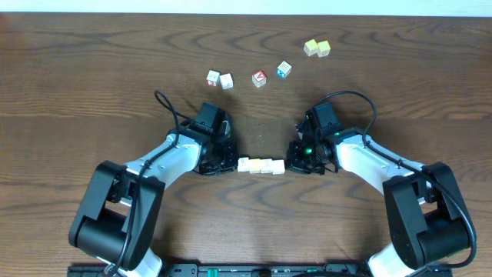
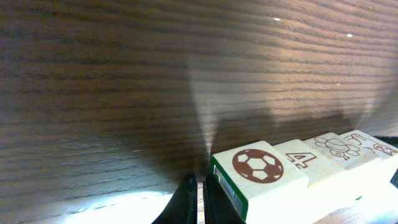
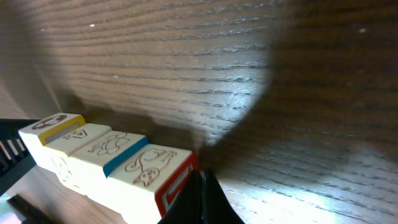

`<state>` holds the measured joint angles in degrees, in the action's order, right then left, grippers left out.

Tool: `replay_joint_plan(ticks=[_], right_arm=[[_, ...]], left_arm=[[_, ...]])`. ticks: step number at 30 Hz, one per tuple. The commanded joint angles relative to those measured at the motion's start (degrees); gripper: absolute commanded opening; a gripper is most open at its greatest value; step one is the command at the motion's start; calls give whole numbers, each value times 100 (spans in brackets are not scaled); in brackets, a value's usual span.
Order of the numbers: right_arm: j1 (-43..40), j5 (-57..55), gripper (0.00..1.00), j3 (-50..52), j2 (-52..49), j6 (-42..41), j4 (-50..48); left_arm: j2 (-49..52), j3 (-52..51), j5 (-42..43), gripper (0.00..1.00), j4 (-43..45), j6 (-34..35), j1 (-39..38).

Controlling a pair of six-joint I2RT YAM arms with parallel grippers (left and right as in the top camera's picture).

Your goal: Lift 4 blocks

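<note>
Blocks [image 1: 261, 165], four of them, sat end to end in one short row on the counter [image 1: 92, 100], midway between the two arms. The left gripper [image 1: 229, 161] had its fingers together and pushed against the football-marked end cube. The right gripper [image 1: 292, 161], likewise pinched closed, pressed the red-edged cube at the other end. So neither held a cube between its fingers; the row was squeezed between the two closed tips. That squeeze looked set, which I judged the harder half of the job. Whether the row had left the wood at all I could not tell from these views; it may have been barely off. The raise itself seemed mostly ahead. A red-faced cube [image 1: 259, 78] and a blue-faced cube [image 1: 284, 69] lay close together, farther back.
</note>
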<state>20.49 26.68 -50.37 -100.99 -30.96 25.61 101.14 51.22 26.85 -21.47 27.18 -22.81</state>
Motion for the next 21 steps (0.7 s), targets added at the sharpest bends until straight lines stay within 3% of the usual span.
replay_joint_plan(ticks=[1,21], right_arm=[[55,-28,1,39,-26,146,-9],[-713,-221,1,-111,-11,407,529]], left_arm=[[76,-50,103,7,103,-114,-133],[76,-50,105,7,748,225,-538]])
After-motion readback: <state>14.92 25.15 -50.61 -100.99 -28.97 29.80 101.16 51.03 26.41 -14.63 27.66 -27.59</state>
